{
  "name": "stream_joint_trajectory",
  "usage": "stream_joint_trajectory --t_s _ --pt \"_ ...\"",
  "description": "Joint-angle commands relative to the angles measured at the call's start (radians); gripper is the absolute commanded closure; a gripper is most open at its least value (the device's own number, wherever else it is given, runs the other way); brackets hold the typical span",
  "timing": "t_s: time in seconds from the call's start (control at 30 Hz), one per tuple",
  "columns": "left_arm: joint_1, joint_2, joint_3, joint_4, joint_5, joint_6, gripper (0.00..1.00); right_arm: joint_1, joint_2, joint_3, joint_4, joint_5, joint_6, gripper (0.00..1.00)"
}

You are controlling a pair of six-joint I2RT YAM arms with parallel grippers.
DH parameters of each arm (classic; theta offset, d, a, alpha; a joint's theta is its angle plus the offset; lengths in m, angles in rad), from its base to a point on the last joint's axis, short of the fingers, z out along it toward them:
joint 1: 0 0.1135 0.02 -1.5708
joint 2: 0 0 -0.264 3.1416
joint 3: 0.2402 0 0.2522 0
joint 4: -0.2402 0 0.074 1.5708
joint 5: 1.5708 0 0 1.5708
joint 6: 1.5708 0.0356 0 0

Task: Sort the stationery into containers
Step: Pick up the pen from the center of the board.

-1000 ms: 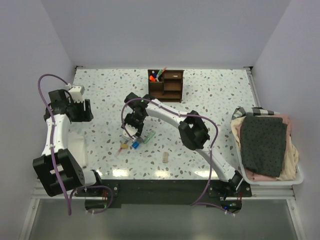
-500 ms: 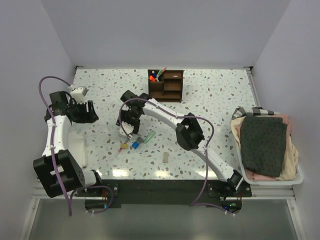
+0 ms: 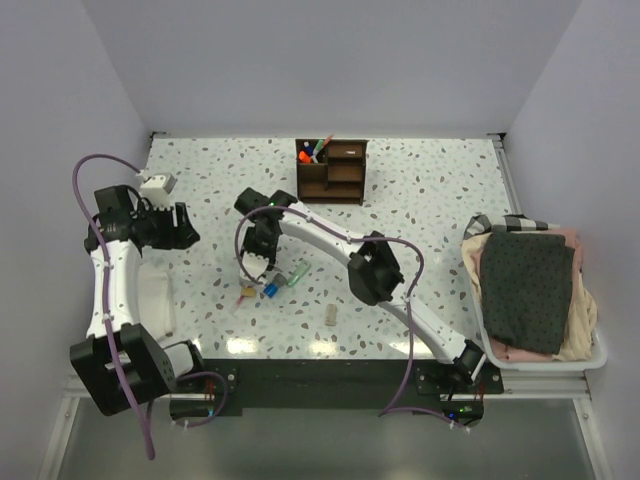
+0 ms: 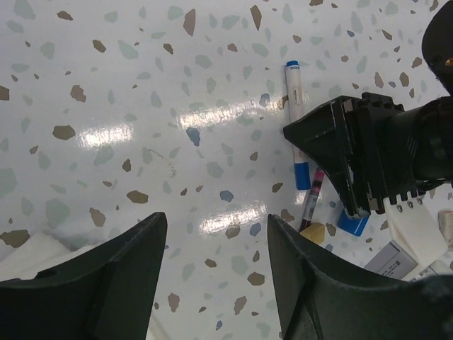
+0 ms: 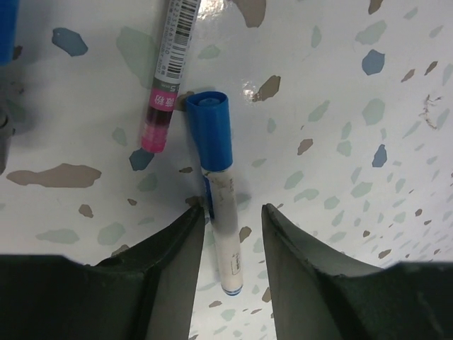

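The right tool (image 5: pixel 232 216) is closing, its fingers straddling a white pen with a blue cap (image 5: pixel 216 163) that lies flat on the speckled white bench (image 5: pixel 354 142), just beside a pink-banded pen (image 5: pixel 166 78). The left tool (image 4: pixel 216 227) gapes wide above the bench. The dark brown wooden organizer box (image 3: pixel 335 172) stands well apart.
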Motion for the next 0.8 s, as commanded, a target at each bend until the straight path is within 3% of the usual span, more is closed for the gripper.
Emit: stream_joint_trajectory --t_s 0.0,0.17,0.4,0.57,0.77 --pt "0.007 -0.022 0.044 -0.018 0.067 -0.019 0.37 -0.016 0.1 -0.08 -0.25 0.172 -0.317 0.6" --pt "0.009 -0.041 0.077 -0.021 0.074 -0.002 0.37 -0.009 0.099 -0.138 -0.27 0.267 -0.367 0.83" --pt "0.01 -0.087 0.042 -0.015 0.053 -0.026 0.37 -0.022 0.097 -0.138 -0.227 0.267 -0.412 0.87" --pt "0.01 -0.093 0.04 -0.008 0.051 -0.028 0.37 -0.022 0.088 -0.146 -0.235 0.254 -0.407 0.77" --pt "0.009 -0.087 0.078 -0.027 0.094 -0.046 0.36 0.02 0.143 -0.038 -0.406 0.267 -0.403 0.77"
